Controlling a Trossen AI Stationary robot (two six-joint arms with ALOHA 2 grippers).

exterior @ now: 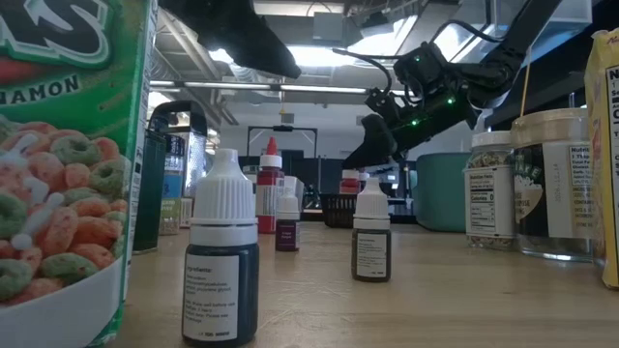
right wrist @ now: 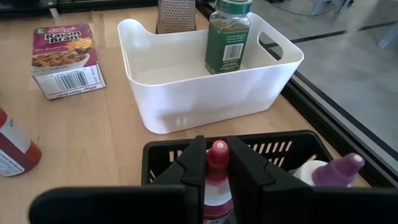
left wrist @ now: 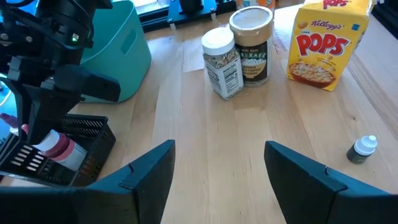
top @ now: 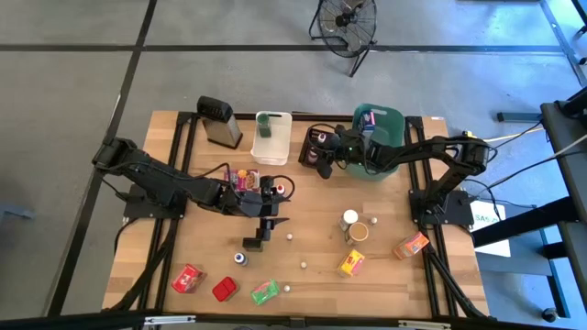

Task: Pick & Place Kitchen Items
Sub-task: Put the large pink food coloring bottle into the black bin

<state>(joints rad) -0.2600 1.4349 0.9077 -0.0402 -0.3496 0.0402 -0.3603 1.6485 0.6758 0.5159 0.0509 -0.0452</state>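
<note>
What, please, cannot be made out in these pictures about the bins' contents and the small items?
- Black bin, right wrist view: the right gripper, shut on a red-capped bottle, hides most of the inside.
- Teal bin, high view: the right arm covers most of its contents.
- Cereal box, low view: cut off by the picture's edge.

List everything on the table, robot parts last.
grater: one, grey, far left
white bin: one, beside grater
black bin: one, beside white bin
teal bin: one, far right
green-lidded jar: one, in white bin
jars: two, pale-lidded, right of centre
red packets: two, near left
green packet: one, near centre
yellow packet: one, near right
orange packet: one, right edge
small bottles: about five, white-capped, scattered
red-capped bottles: two, one between right fingers, one on table
left gripper: open, table centre
right gripper: shut, above black bin
</note>
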